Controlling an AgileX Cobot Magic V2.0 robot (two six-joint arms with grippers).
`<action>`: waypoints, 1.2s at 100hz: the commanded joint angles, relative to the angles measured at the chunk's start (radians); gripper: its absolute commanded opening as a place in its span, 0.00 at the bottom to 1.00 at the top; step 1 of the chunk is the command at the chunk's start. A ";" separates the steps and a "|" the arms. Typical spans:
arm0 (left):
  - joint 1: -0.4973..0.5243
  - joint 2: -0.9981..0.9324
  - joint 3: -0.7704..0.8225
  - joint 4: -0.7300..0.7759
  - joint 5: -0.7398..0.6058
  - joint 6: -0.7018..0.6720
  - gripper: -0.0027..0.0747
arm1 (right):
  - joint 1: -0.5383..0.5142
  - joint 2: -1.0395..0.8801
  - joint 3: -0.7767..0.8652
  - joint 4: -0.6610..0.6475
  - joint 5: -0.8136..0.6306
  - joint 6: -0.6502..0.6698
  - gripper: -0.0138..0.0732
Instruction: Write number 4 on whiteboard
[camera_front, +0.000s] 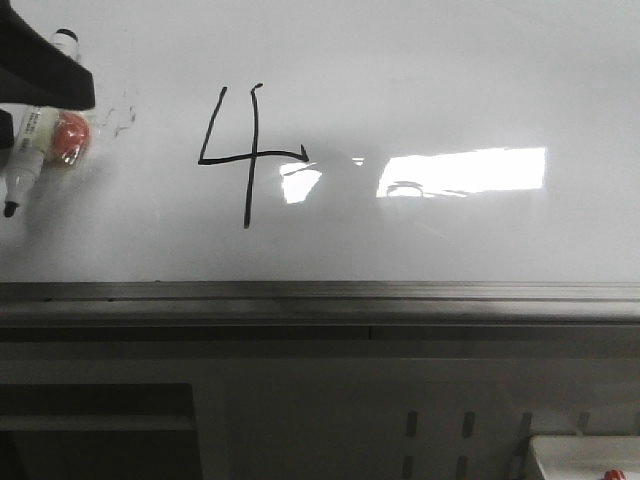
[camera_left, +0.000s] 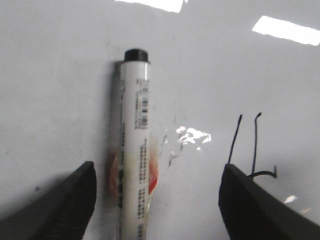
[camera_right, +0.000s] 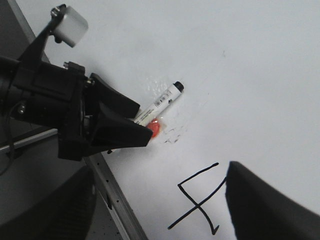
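The number 4 (camera_front: 243, 150) stood finished in thin black ink on the whiteboard (camera_front: 450, 80), a little toward nine o'clock from the board's middle in the front view, its slanted stroke meeting a horizontal bar that ended in a small hook, crossed by a long vertical stroke. A bright rectangular reflection (camera_front: 465, 170) lay at three o'clock from the figure, just beyond the end of the bar. The grey metal edge strip (camera_front: 320, 292) ran along the board at six o'clock. Far out at nine o'clock from the figure, the marker (camera_front: 25, 150) lay flat on the board, a white barrel with a black tip, with an orange-red thing in clear plastic behind its middle. The left gripper (camera_left: 157, 200) hovered over the marker with its fingers (camera_left: 70, 200) spread wide to either side of the barrel, not touching it; in the left wrist view the black end (camera_left: 136, 54) of the marker pointed away from the fingers. Faint grey smudges (camera_front: 118, 115) marked the board beside the orange-red thing. The right gripper (camera_right: 160, 210) hung above the figure, its dark fingers (camera_right: 265, 205) parted wide and holding nothing, one of them covering part of the figure in its own wrist view.
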 joint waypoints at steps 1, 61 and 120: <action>-0.005 -0.081 -0.033 0.024 -0.073 -0.006 0.65 | -0.004 -0.053 -0.030 -0.023 -0.063 -0.006 0.53; -0.005 -0.749 0.108 0.504 0.029 0.001 0.01 | -0.006 -0.734 0.654 -0.030 -0.412 -0.006 0.09; -0.005 -0.867 0.183 0.576 -0.144 0.001 0.01 | -0.006 -1.051 0.891 -0.030 -0.375 -0.006 0.08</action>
